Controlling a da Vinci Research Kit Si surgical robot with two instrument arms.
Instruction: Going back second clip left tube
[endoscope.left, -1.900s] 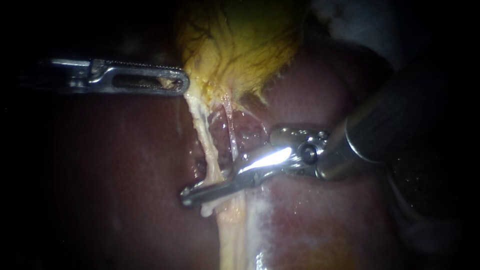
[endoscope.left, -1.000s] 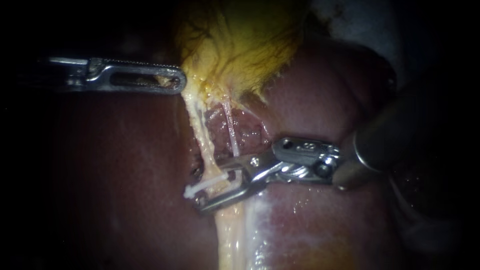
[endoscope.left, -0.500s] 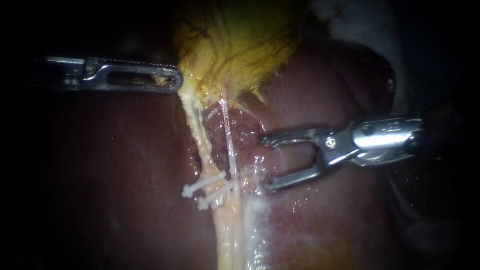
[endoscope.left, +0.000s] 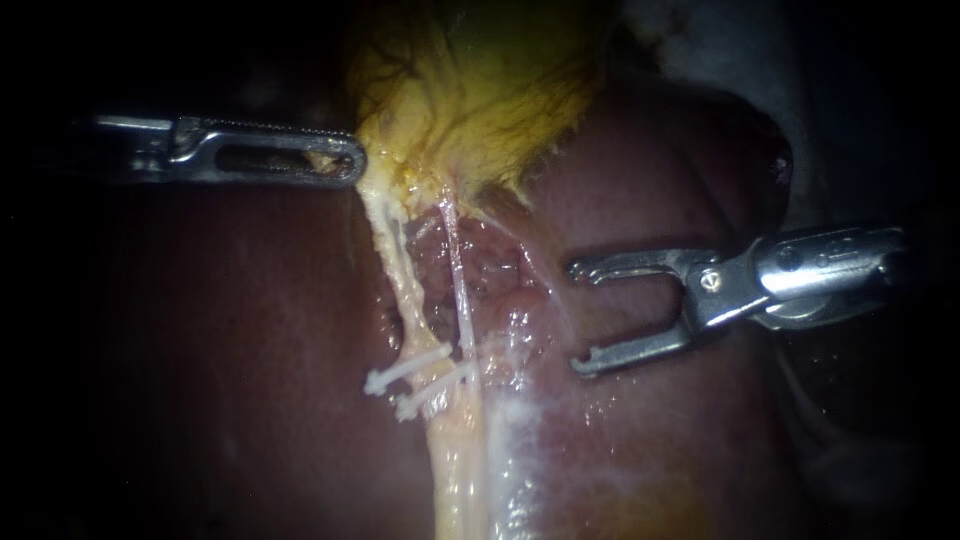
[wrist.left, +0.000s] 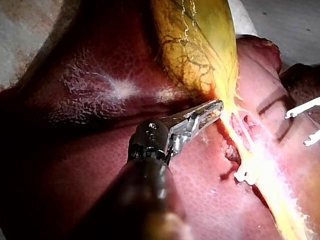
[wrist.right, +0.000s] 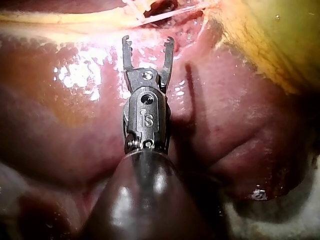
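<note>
Now, clips (endoscope.left: 415, 365): two white bars across left tube (endoscope.left: 405, 285).
Right instrument (endoscope.left: 578, 317): your jaws wide, empty.
Left instrument (endoscope.left: 352, 160): jaws grip gallbladder (endoscope.left: 470, 90).

The left tube (endoscope.left: 405, 290) is a pale, taut strand. It starts just beside the left instrument (endoscope.left: 355, 160), whose jaws clamp the gallbladder (endoscope.left: 470, 90) edge. Two white clips (endoscope.left: 408, 368) cross the tube side by side, ahead of the right instrument (endoscope.left: 578, 318), clear of its parted jaws.

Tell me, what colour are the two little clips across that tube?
The clips are white, clearest in the endoscope view.
</note>
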